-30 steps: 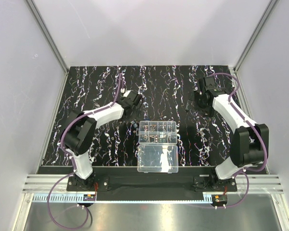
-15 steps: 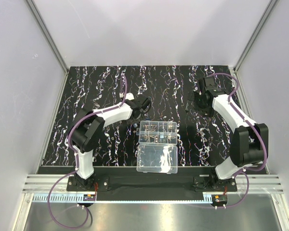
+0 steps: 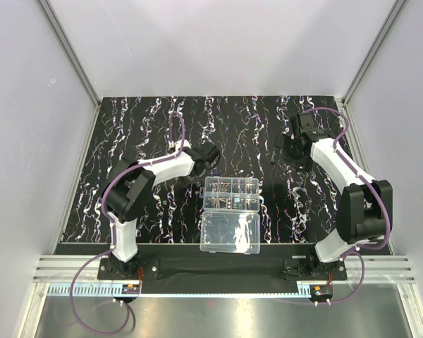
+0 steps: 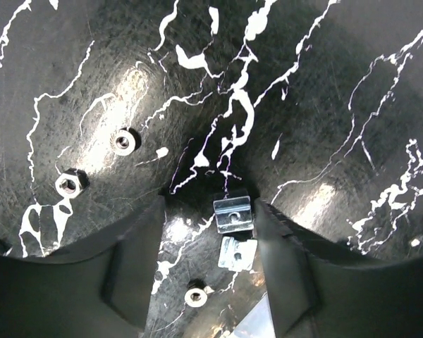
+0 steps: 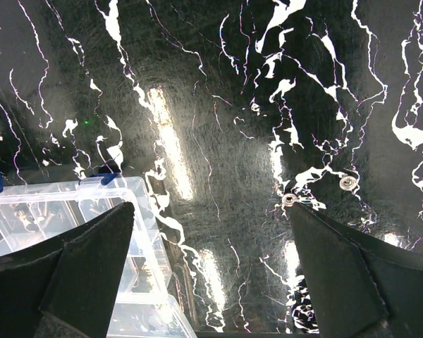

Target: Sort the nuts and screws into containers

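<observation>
Currently, the left gripper [image 4: 210, 204] sits low over the mat [image 3: 127, 127], jaws partly apart and gripping nothing. A square nut [image 4: 233, 213] lies on the mat between its fingers [image 4: 134, 274], just beside one of them; a second square nut [image 4: 237, 253] and a round nut [image 4: 195, 296] lie closer to the wrist. Two further nuts [image 4: 69, 185] lie outside the fingers. The organizer box [image 3: 231, 193] stands at mid-table, near this gripper, small parts in its cells [image 3: 225, 186], lid [image 3: 230, 233] folded open toward the arm bases. The right gripper [image 5: 211, 211] hovers further right, jaws spread wide and empty; two small nuts [image 5: 289, 199] lie near one finger.
</observation>
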